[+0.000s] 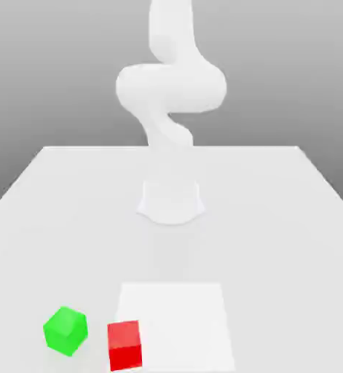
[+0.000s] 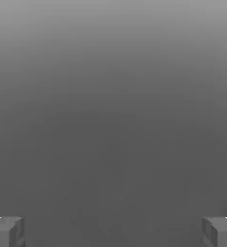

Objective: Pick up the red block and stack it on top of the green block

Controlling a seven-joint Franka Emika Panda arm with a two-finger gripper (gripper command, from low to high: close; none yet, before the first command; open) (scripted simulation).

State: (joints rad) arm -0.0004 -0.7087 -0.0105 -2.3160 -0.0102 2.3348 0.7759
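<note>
Contents of the scene, listed from the exterior view's left to its right.

1. Green block [image 1: 65,331]: small bright green cube, resting on the table near the front edge, towards the exterior view's left. It sits turned at an angle, one corner facing the camera. Nothing rests on top of it.

2. Red block [image 1: 124,344]: small bright red cube of about the same size, standing flat on the table just beside the green block, on the exterior view's right of it. A narrow gap of table separates the two; they do not touch. Its left-hand side sits at the edge of the white patch.

3. White patch [image 1: 181,320]: a brighter, flat rectangular area on the table surface, front centre, beginning at the red block and running towards the exterior view's right.

4. Table [image 1: 276,218]: pale, plain surface narrowing towards the back.

5. Arm [image 1: 170,87]: white, rising from a round base [image 1: 171,202] at the middle of the table, well behind both blocks, bending and leaving the frame at the top.

6. Gripper [image 2: 113,231]: in the hand view, two grey fingertips [image 2: 6,231] stand at opposite sides of the frame, spread wide apart, nothing between them. Plain grey background lies beyond.
</note>
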